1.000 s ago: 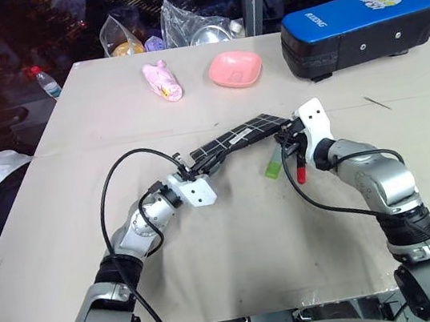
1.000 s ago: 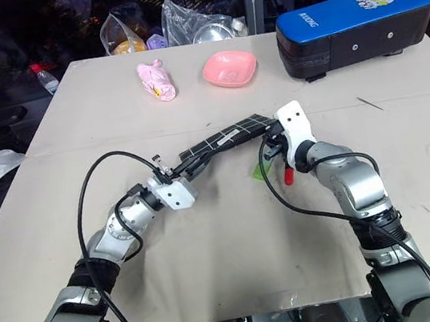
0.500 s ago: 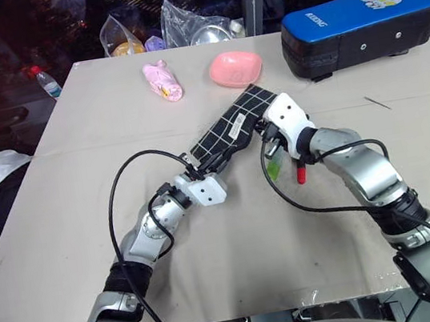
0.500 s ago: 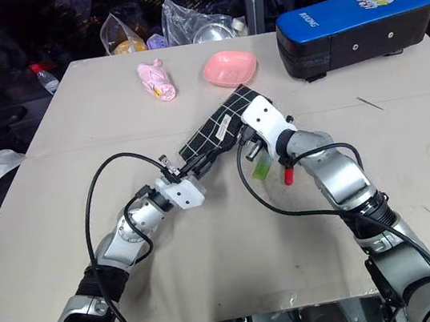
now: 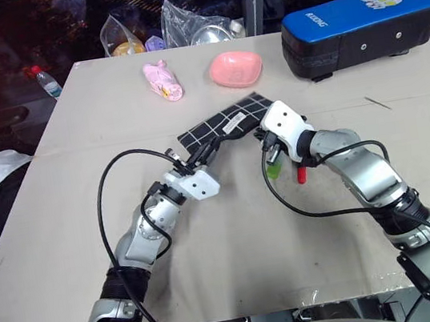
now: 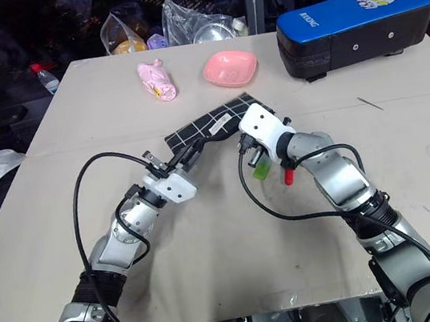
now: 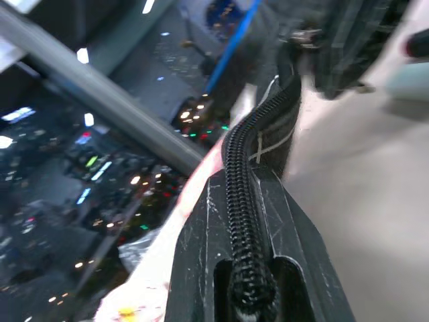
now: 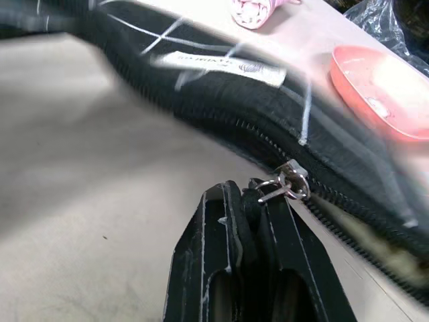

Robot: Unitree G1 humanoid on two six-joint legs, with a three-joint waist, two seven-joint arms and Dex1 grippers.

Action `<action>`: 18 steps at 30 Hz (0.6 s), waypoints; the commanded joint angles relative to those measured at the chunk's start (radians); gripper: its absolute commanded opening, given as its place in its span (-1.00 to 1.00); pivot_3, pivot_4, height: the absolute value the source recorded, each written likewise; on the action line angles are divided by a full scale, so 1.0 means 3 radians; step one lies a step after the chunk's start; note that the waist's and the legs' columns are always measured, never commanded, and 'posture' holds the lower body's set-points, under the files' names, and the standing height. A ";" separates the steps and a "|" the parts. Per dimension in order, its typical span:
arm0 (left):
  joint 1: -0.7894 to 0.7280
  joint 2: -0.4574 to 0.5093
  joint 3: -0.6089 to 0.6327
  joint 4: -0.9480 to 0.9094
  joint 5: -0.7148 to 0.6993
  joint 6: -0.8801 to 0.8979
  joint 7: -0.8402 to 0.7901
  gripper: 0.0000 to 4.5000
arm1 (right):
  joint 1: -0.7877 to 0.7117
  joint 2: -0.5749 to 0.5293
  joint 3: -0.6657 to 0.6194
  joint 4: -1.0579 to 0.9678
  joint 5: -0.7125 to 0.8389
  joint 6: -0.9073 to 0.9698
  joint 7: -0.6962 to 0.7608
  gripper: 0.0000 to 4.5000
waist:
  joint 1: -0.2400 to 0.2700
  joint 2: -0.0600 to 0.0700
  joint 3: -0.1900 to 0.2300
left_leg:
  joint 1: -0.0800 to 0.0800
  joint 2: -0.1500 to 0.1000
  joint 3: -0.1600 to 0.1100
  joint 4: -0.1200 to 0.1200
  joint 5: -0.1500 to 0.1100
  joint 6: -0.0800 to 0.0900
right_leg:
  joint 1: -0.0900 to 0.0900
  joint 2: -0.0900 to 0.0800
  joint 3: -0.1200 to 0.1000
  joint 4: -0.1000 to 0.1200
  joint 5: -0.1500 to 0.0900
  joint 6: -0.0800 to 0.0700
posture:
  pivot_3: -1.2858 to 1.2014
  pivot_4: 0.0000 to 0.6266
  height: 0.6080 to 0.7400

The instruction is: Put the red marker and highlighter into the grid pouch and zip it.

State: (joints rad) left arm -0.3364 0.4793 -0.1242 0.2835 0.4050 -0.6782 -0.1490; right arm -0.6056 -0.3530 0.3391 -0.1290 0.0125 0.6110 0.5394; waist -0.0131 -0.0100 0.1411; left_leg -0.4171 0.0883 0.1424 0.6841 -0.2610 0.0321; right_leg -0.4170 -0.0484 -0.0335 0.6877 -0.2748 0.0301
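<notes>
Grid pouch (image 5: 222, 128) pinched between left hand (image 5: 197, 162) and, seemingly by its cord, right hand (image 5: 262, 132).

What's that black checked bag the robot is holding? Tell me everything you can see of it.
The grid pouch is a flat, soft-looking black fabric pouch with thin white grid lines and a small white label. It is held off the table, tilted, between both arms. The left claw is shut on one end of its zipper edge, and the right claw pinches the black cord on the metal zipper slider. The zipper teeth just right of the slider look parted.
</notes>
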 commanded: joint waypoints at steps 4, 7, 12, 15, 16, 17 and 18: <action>-0.0045 -0.0004 0.0030 -0.0117 0.0020 0.0027 0.0109 -0.98 | -0.0052 0.0011 -0.0031 -0.0082 -0.0005 -0.0076 0.0091 -1.00 | 0.0000 0.0000 0.0000 | 0.0000 0.0000 0.0000 0.0000 0.0000 0.0000 | 0.0000 0.0000 0.0000 0.0000 0.0000 0.0000 | 0.03 -0.52 0.66; -0.0052 -0.0006 -0.0016 -0.0095 0.0028 0.0009 0.0089 -0.98 | -0.0065 0.0035 0.0000 -0.0121 0.0003 -0.0056 0.0145 -1.00 | 0.0000 0.0000 0.0000 | 0.0000 0.0000 0.0001 0.0000 0.0000 0.0000 | 0.0000 0.0000 0.0000 0.0000 0.0000 0.0000 | 0.03 -0.52 0.66; -0.0059 -0.0003 -0.0066 -0.0069 0.0037 -0.0021 0.0051 -0.98 | -0.0066 0.0038 0.0062 -0.0184 -0.0001 -0.0035 0.0248 -1.00 | 0.0000 0.0000 0.0000 | 0.0000 0.0000 0.0001 0.0000 0.0000 0.0000 | 0.0000 0.0000 0.0000 0.0000 0.0000 0.0000 | 0.03 -0.52 0.66; -0.0059 0.0008 -0.0110 -0.0067 0.0048 -0.0065 0.0015 -0.98 | -0.0069 0.0041 0.0096 -0.0194 -0.0018 -0.0039 0.0293 -1.00 | 0.0000 0.0000 0.0000 | 0.0000 0.0000 0.0000 0.0000 0.0000 0.0000 | 0.0000 0.0000 0.0000 0.0000 0.0000 0.0000 | 0.03 -0.52 0.66; -0.0058 0.0016 -0.0125 -0.0066 0.0049 -0.0083 0.0003 -0.98 | -0.0076 0.0042 0.0105 -0.0190 -0.0023 -0.0043 0.0306 -1.00 | 0.0000 0.0000 0.0000 | 0.0000 0.0000 0.0001 0.0000 0.0000 0.0000 | 0.0000 0.0000 0.0000 0.0000 0.0000 0.0000 | 0.03 -0.52 0.66; -0.0058 0.0024 -0.0137 -0.0064 0.0050 -0.0097 -0.0006 -0.98 | -0.0083 0.0042 0.0110 -0.0184 -0.0027 -0.0048 0.0316 -1.00 | 0.0000 0.0000 0.0000 | 0.0000 0.0000 0.0001 0.0000 0.0000 0.0000 | 0.0000 0.0000 0.0000 0.0000 0.0000 0.0000 | 0.03 -0.52 0.66; -0.0053 0.0037 -0.0153 -0.0063 0.0048 -0.0116 -0.0022 -0.98 | -0.0089 0.0041 0.0115 -0.0179 -0.0032 -0.0053 0.0326 -1.00 | 0.0000 0.0000 0.0000 | 0.0000 0.0000 0.0001 0.0000 0.0000 0.0000 | 0.0000 0.0000 0.0000 0.0000 0.0000 0.0000 | 0.03 -0.52 0.66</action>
State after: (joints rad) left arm -0.3383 0.4829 -0.1648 0.2839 0.4170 -0.6861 -0.1533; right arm -0.6057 -0.3482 0.3681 -0.1390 0.0032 0.6109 0.6238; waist -0.0131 -0.0101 0.1411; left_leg -0.4171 0.0883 0.1428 0.6841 -0.2610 0.0321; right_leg -0.4170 -0.0484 -0.0335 0.6877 -0.2748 0.0301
